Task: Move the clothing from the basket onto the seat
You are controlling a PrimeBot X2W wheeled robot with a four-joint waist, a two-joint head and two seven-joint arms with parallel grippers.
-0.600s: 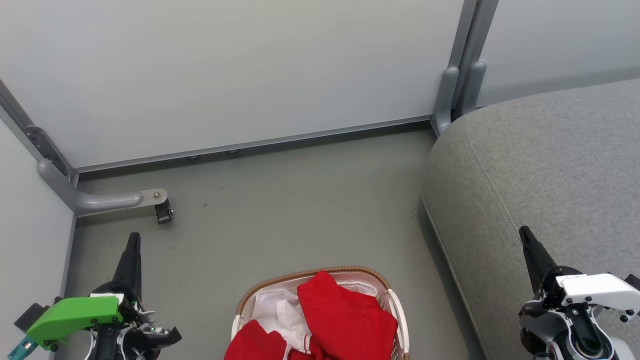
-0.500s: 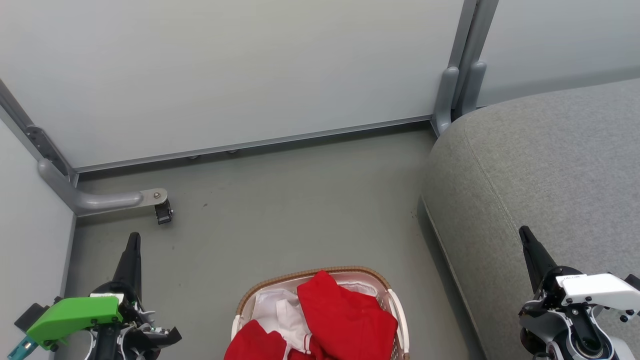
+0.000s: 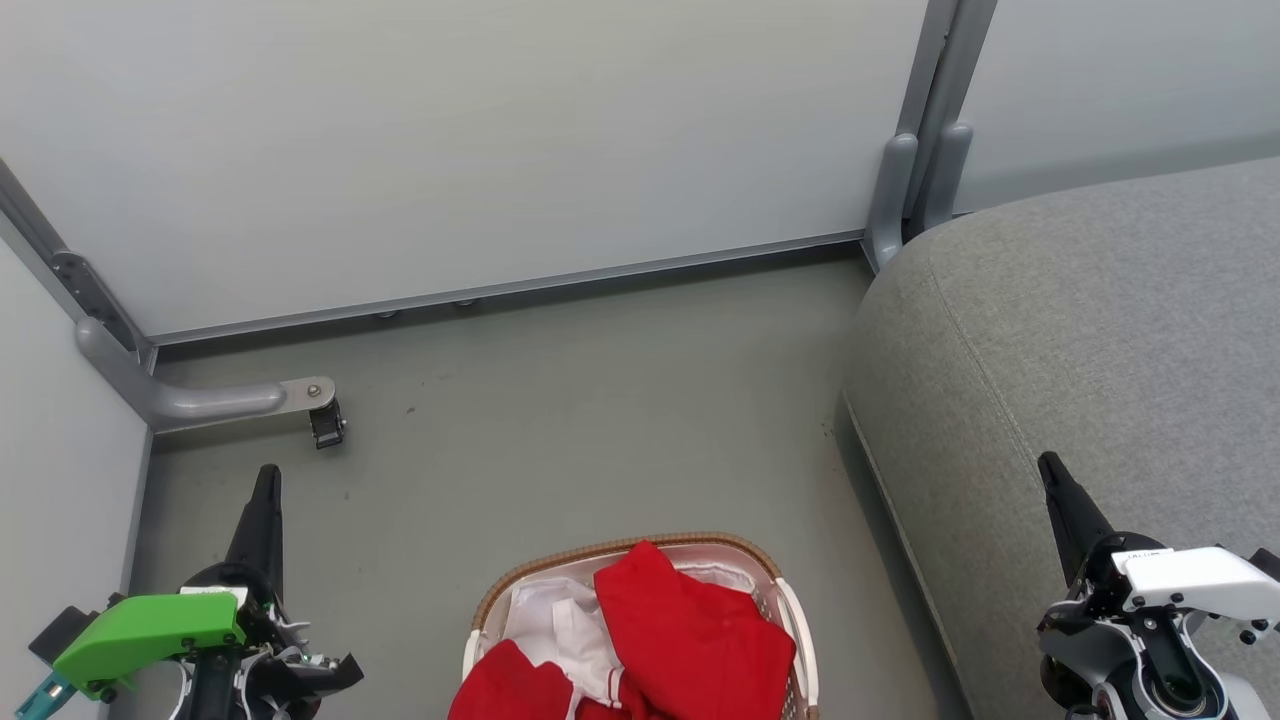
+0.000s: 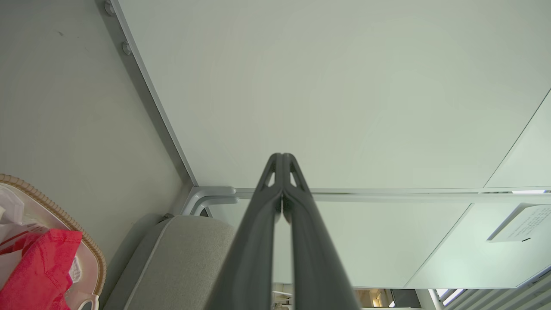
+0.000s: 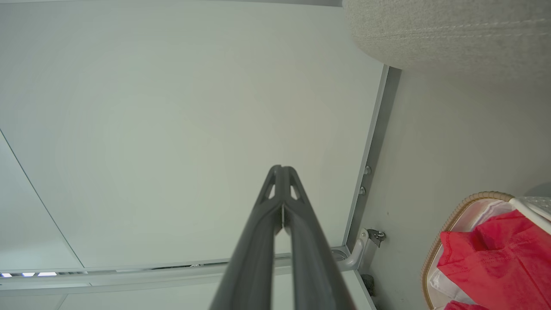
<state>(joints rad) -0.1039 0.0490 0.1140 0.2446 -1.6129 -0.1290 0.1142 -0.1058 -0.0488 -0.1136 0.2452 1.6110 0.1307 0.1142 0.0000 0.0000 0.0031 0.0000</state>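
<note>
Nothing has changed over the last half second: the head view is the same as in the earlier pictures, both arms hold where they were and no fabric has shifted, so the task has not really begun and every garment is yet to be moved. The left jaws are pressed shut on nothing, a dark tapering spike low on the left above the floor (image 3: 560,400), and the left wrist view shows their two fingers meeting along their length. The right jaws are likewise closed and empty, low on the right in front of the seat (image 3: 1080,330). The clothing (image 3: 690,630) lies in the basket (image 3: 545,560) at the bottom centre of the head view, between the two arms: soft, matte bright red cloth, crumpled in loose folds and heaped up to the rim, with stitched hems visible in the right wrist view. Beside it in the basket sits white cloth (image 3: 545,610), soft and crumpled like the red. The basket is oval, of pale plastic with a brown woven-look rim and a white handle. The seat just to its right is a big grey woven cushion with a rounded edge and a stitched seam, bare on top. My guess is that limp cloth like this will sag and drag when lifted, so a pinch on a high fold would be the sensible start.
</note>
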